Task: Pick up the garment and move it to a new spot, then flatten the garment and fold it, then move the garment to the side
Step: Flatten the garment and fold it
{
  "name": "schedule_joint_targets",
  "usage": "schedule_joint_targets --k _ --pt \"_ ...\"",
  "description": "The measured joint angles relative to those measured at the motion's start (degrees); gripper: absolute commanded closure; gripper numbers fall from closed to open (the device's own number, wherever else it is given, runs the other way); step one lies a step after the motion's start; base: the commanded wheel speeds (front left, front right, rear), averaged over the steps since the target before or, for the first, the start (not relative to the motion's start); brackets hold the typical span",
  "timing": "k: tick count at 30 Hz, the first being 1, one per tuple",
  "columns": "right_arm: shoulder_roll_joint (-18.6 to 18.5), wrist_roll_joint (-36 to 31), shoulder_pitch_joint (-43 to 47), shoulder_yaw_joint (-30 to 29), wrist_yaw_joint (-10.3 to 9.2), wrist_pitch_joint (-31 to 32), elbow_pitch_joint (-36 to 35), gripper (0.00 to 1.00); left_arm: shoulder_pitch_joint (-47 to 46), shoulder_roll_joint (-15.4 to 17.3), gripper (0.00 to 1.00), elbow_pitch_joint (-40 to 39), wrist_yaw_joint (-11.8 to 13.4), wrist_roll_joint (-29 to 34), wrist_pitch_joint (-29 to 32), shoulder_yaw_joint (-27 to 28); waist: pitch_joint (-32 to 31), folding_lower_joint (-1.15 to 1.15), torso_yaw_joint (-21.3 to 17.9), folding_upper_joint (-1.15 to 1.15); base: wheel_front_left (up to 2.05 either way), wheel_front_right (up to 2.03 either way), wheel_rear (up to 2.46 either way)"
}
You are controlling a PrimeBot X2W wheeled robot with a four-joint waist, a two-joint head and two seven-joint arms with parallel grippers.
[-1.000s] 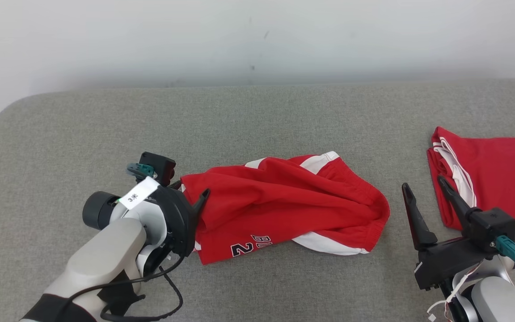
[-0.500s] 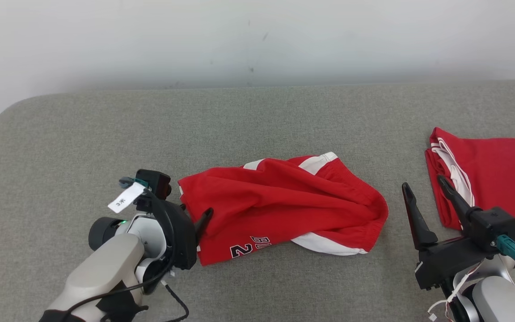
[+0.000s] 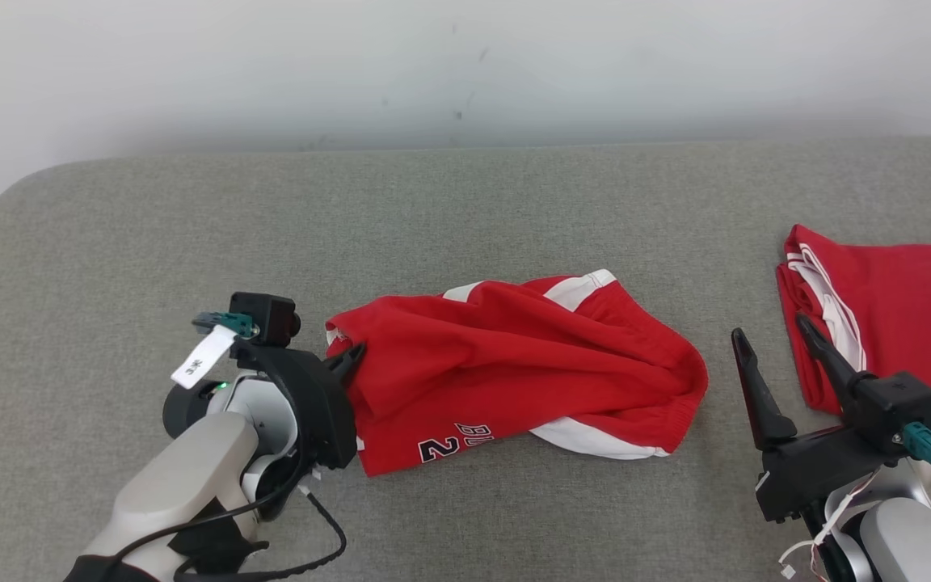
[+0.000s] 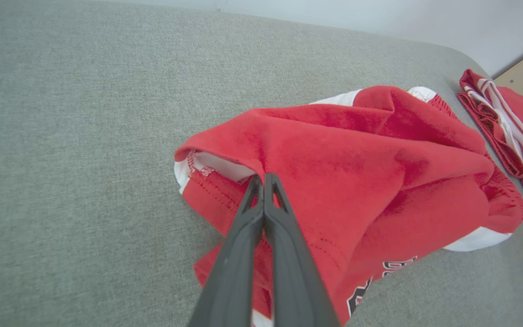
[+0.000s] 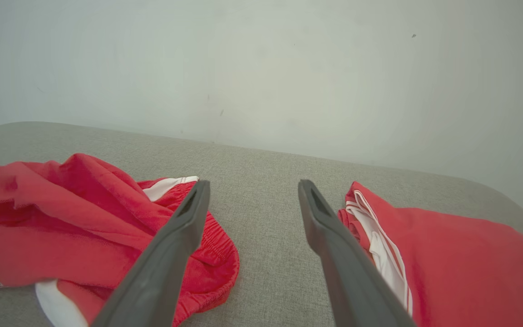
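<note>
Head view: the left tool (image 3: 348, 360) has its two dark fingers pressed together on the near-left edge of the red garment (image 3: 530, 364), pinching cloth. The rest of the garment lies crumpled on the grey tabletop (image 3: 465, 210), spreading away from the tool's tips toward the right tool (image 3: 768, 327). White trim and dark lettering show along the garment's near side. A white paper tag (image 3: 199, 360) hangs from the left tool's wrist. The right tool stands spread, holding nothing, just beyond the garment's far end. Just outside its outer finger lies a second red garment (image 3: 902, 315) with white stripes. A pale wall (image 3: 465, 65) rises behind the tabletop.

Left wrist view: the left tool (image 4: 263, 179) shows its fingers closed tip to tip on a fold of the garment (image 4: 370, 168). The pinched top layer arches up over a white inner hem just beside the tips. The second red garment (image 4: 511, 131) lies well beyond.

Right wrist view: the right tool (image 5: 253, 184) is wide apart with bare tabletop between its fingers. The garment (image 5: 61, 213) lies outside one finger and the second red garment (image 5: 461, 254) outside the other, neither touched.
</note>
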Motion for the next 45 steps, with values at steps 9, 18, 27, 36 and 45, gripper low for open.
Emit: schedule_joint_targets --k 9,18,27,36,45 --pt "-0.5 0.7 -1.8 -0.2 0.63 0.6 1.1 0.0 5.4 3.2 1.0 -7.1 2.6 1.6 -9.3 0.4 -0.2 0.0 2.0 0.0 0.0 0.0 0.0" --pt "-1.0 2.6 -6.5 0.0 2.7 4.2 7.5 0.0 14.0 6.3 1.0 -17.1 4.0 4.1 -13.2 -1.9 -1.1 0.0 5.4 0.0 0.0 0.0 0.0" --pt "0.6 4.2 -13.9 3.0 5.94 11.9 17.7 0.0 18.6 7.7 1.0 -28.0 4.1 4.9 -12.2 -6.0 -2.3 0.0 9.2 0.0 0.0 0.0 0.0" --pt "3.5 5.0 -19.7 4.8 6.65 18.5 26.6 0.0 20.2 12.0 1.0 -34.1 5.5 4.6 -9.4 -6.2 -2.5 0.0 11.1 0.0 0.0 0.0 0.0" --pt "4.9 6.0 -23.7 4.9 6.61 22.7 33.9 0.0 20.5 12.4 1.0 -39.9 6.0 3.5 -6.2 -6.5 -0.9 0.0 12.2 0.0 0.0 0.0 0.0"
